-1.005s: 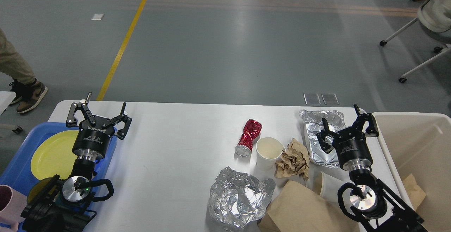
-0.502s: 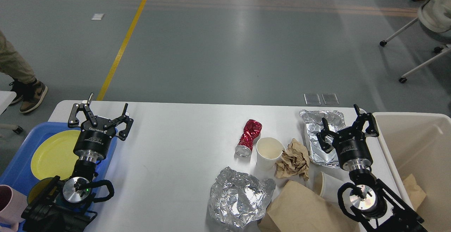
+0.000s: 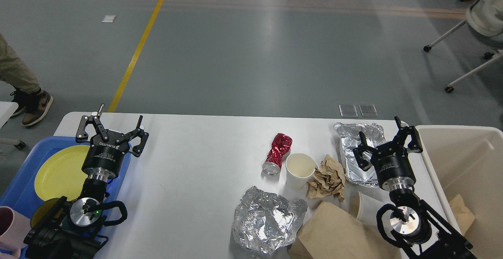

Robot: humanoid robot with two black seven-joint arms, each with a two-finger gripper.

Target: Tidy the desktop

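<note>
The white desktop (image 3: pixel 196 172) fills the lower view. On its right half lie a crushed red can (image 3: pixel 277 153), an upright white paper cup (image 3: pixel 299 170), a crumpled brown paper wad (image 3: pixel 327 178), a foil tray (image 3: pixel 358 151), a crumpled foil sheet (image 3: pixel 266 219), a brown paper bag (image 3: pixel 338 233) and a tipped paper cup (image 3: pixel 365 208). My left gripper (image 3: pixel 114 122) stands open over the desk's far left corner, holding nothing. My right gripper (image 3: pixel 380 133) is open above the foil tray, empty.
A blue tray (image 3: pixel 23 184) at the left edge holds a yellow plate (image 3: pixel 59 170) and a pink cup (image 3: pixel 11 227). A beige bin (image 3: pixel 467 164) with brown paper inside stands at the right. A person's leg (image 3: pixel 23 90) is beyond the left corner; a chair (image 3: pixel 479 19) far right.
My left gripper has shifted very slightly toward the right and near side. The right arm and the items on the desk have not moved.
</note>
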